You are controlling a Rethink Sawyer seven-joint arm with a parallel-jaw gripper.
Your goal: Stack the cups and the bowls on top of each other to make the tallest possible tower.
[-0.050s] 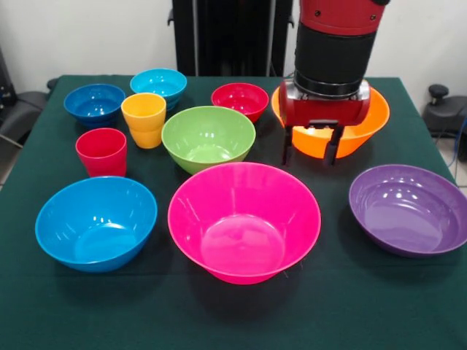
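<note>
Eight bowls and two cups sit separately on a green worktop (219, 321); no tower is started. The robot's end effector (312, 154), fingers spread and empty, hangs before the orange bowl (368, 120). Picking a first piece likely comes next, calling for a descent onto a rim.

Only one camera is giving a picture here. It is standing at the near side of the table (219, 321), a little above it, and is looking down and across the green cloth toward the far wall. It is sitting quite near: the table is filling almost the whole width, and the arm (336, 44) is entering from the top edge, cut off above.
</note>
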